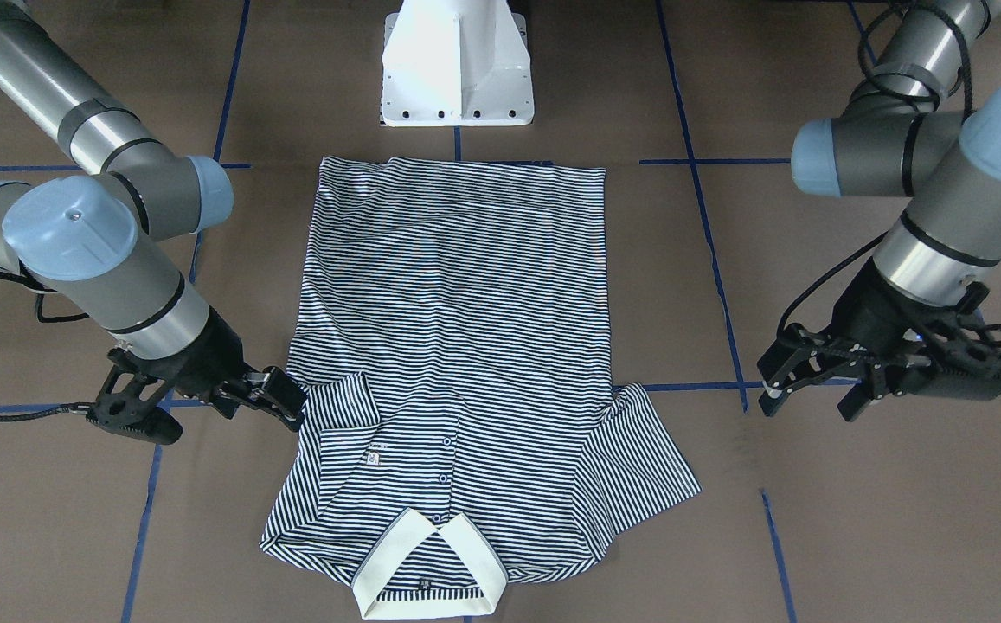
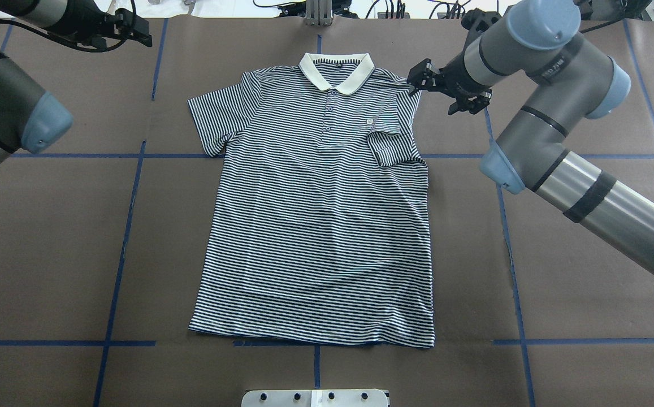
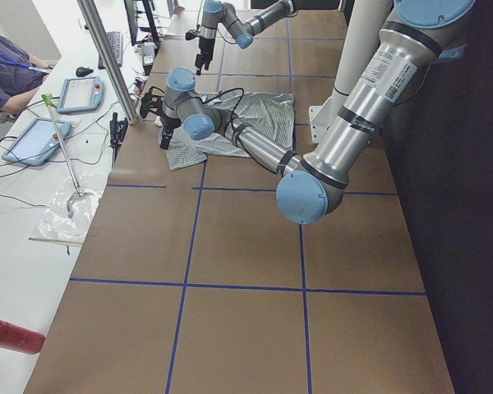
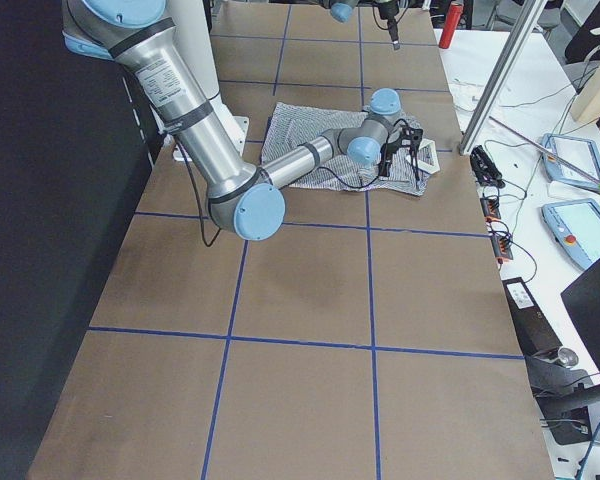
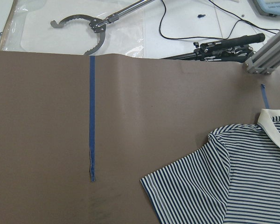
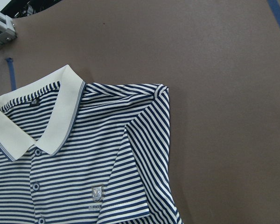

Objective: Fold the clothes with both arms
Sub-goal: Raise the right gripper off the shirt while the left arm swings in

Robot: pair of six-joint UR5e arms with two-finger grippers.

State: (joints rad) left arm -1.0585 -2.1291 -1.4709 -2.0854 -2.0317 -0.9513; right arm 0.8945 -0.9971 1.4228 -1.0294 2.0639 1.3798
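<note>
Striped polo shirt (image 1: 457, 346) lies flat at frame centre, one sleeve (image 1: 340, 402) folded in.
Right gripper (image 1: 206, 405), frame left, gapes empty, one fingertip beside that sleeve; left gripper (image 1: 811, 400), frame right, hangs open on its bent arm (image 1: 950, 216).

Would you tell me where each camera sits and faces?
Front: across the table, facing the pedestal; right arm, left arm flank the shirt.
Overhead: above the pedestal, looking down; both arms.
Left side: table's end; left arm near.
Right side: opposite end; right arm near.
Left wrist: over spread sleeve; no body.
Right wrist: over collar, folded sleeve; no body.
All share the shirt.
</note>
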